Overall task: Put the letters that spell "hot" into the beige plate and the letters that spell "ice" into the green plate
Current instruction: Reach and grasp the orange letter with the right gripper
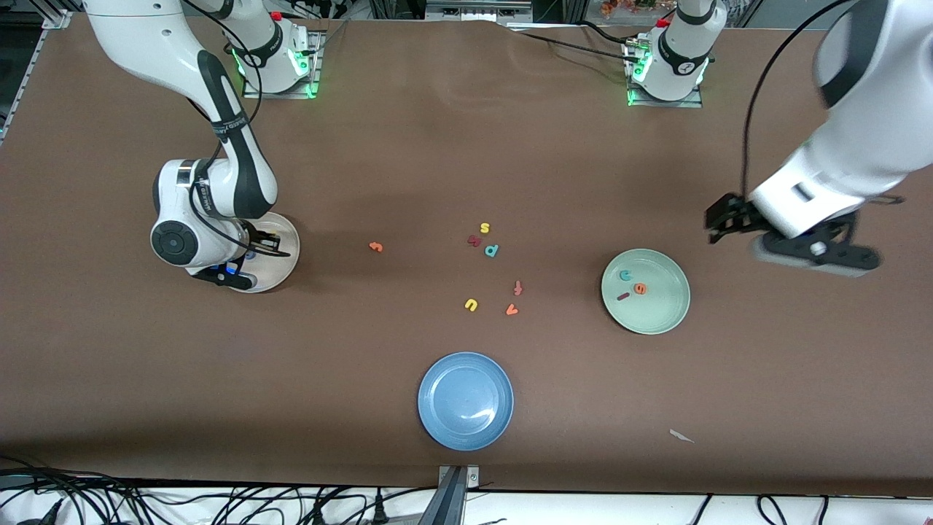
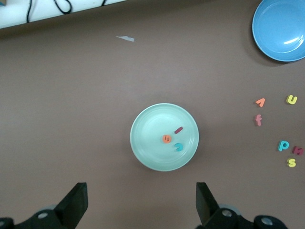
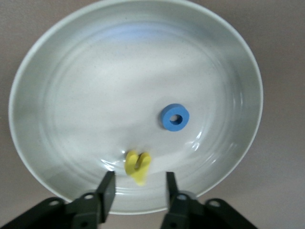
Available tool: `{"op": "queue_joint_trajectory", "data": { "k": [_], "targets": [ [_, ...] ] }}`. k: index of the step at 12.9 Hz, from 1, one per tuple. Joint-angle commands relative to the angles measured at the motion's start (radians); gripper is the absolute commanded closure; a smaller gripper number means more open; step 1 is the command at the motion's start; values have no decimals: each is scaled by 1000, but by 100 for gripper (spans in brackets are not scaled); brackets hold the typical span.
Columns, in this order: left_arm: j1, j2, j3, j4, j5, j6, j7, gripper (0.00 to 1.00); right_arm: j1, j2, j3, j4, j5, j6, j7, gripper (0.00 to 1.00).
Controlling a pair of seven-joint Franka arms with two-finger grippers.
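My right gripper (image 3: 138, 188) hangs low over the beige plate (image 3: 57, 86), open. The yellow h (image 3: 137, 167) is falling toward the plate just past its fingertips, touching neither finger. On the same plate lies the blue o (image 3: 175, 117). The orange t (image 1: 376, 246) rests on the table between the beige plate (image 1: 289, 240) and the loose letters. The green plate (image 1: 667, 321) holds the teal c (image 1: 625, 275), orange e (image 1: 640, 289) and dark red i (image 1: 623, 297). My left gripper (image 2: 141, 205) is open and empty, up over bare table beside the green plate (image 2: 147, 143).
Loose letters lie mid-table: yellow s (image 1: 485, 228), a dark red one (image 1: 474, 240), teal one (image 1: 492, 251), red-orange f (image 1: 518, 287), yellow u (image 1: 471, 305), orange v (image 1: 512, 310). A blue plate (image 1: 465, 399) sits nearer the front camera. A paper scrap (image 1: 681, 436) lies near the front edge.
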Motion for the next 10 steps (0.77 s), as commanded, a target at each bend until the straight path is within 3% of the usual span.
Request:
{"op": "queue_joint_trajectory", "data": {
  "k": [1,4,5,7,10],
  "targets": [
    [-14,-178,55,-186,-43,11,47,0,7,-62,5,30,20,-37,-3,0],
    [0,-216,46,-232,-45,17,53,0,10,-61,81,175,7,-152,10,0],
    [1,-214,11,-232,-33,17,41,0,15,-56,117,194,7,-153,7,0],
    [45,-209,-34,-226,-34,17,33,0,26,-30,190,217,12,-116,5,1],
    [26,-219,-30,-226,-31,12,42,0,35,48,307,228,9,58,-27,1]
  ]
}}
